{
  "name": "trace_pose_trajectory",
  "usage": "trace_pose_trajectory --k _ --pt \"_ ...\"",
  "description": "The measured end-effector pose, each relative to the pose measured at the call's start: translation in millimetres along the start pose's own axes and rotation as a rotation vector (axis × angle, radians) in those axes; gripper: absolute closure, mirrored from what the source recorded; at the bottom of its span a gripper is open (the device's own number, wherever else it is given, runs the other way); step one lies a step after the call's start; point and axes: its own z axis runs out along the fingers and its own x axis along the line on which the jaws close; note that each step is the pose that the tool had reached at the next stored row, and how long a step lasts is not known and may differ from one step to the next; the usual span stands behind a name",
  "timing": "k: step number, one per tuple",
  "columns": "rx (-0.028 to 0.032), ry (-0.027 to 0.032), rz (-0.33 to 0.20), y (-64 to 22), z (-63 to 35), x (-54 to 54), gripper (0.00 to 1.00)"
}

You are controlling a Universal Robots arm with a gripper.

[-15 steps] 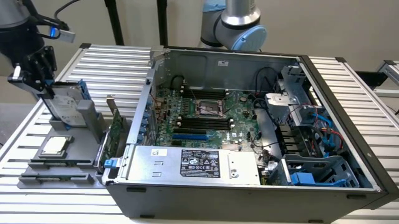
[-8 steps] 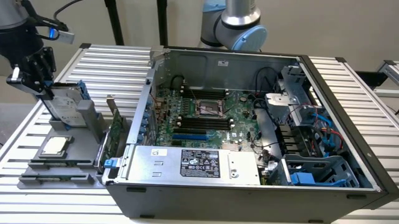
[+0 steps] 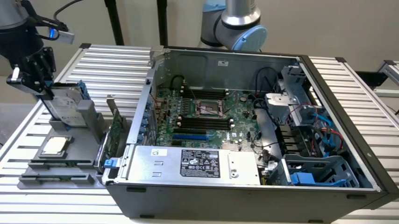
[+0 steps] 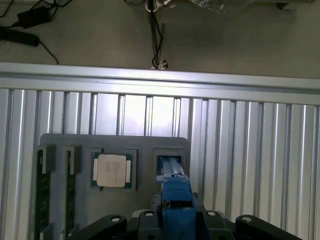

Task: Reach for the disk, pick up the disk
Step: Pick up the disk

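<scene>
Slatted aluminium makes up the desk (image 3: 112, 65) (image 4: 250, 150), and an open computer case (image 3: 249, 198) takes up its middle, lying on its side. Inside the case are a green circuit board (image 3: 206, 116) and, along the near wall, a big silver box with a black label (image 3: 193, 163). A grey and blue joint of the arm (image 3: 240, 23) rises behind the case.

On the exterior view's left, just beside the case, lies a grey tray (image 3: 59, 179) (image 4: 115, 142). A small square silver chip (image 3: 55, 144) (image 4: 113, 170) sits flat in one of its pockets, and two memory sticks (image 3: 59, 164) (image 4: 42, 200) lie in slots beyond the chip, on the side away from the disk.

The disk (image 3: 67, 106) (image 4: 176, 192) stands on edge in the slot at the tray's far end, leaning a little, with its white label facing the camera and blue rails along its edges. Its lower end is down in the slot.

The black gripper (image 3: 42, 88) (image 4: 177, 220) is at the top end of the disk. In the wrist view the fingers (image 4: 156, 212) sit close against the two sides of the blue rail, closed on it, with the rest of the disk running down into the slot below.

Beyond the desk's edge, the wrist view shows a bare floor (image 4: 225, 45) with dark cables (image 4: 30, 20) on it.
</scene>
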Motion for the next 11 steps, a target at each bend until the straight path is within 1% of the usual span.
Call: trace_pose_trajectory --k 6,11 --pt "0.0001 -0.0001 0.0 0.0 -0.1 0.0 0.67" --pt "0.0002 -0.0001 0.0 -0.3 -5.1 0.0 0.67"
